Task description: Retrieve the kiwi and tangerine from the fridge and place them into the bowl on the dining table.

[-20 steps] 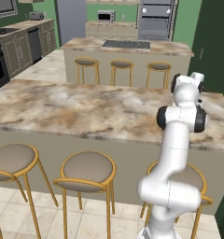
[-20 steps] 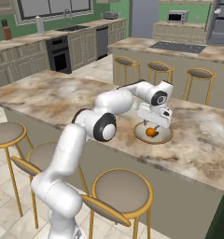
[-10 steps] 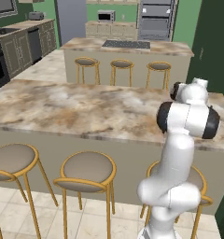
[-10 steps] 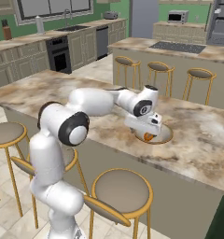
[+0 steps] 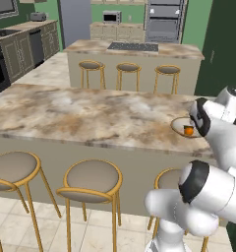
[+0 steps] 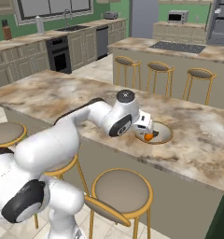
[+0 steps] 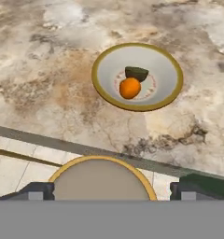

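Observation:
The tan bowl sits on the marbled dining table near its front edge. Inside it lie the orange tangerine and, touching it on the far side, the dark green kiwi. My gripper is open and empty, drawn back from the bowl over the table's front edge. From the right base, the gripper hangs just in front of the bowl with the tangerine beside it. From the left base, the tangerine shows in the bowl, partly behind my arm. The grey fridge stands far back.
Round stools line the table's near side, one directly under my hand. An island with a cooktop and more stools stands behind the table. Cabinets and an oven run along the left wall.
The jaws have opened and the hand has pulled back from the bowl toward the table's front edge, the elbow swinging round. The tangerine stays in the bowl.

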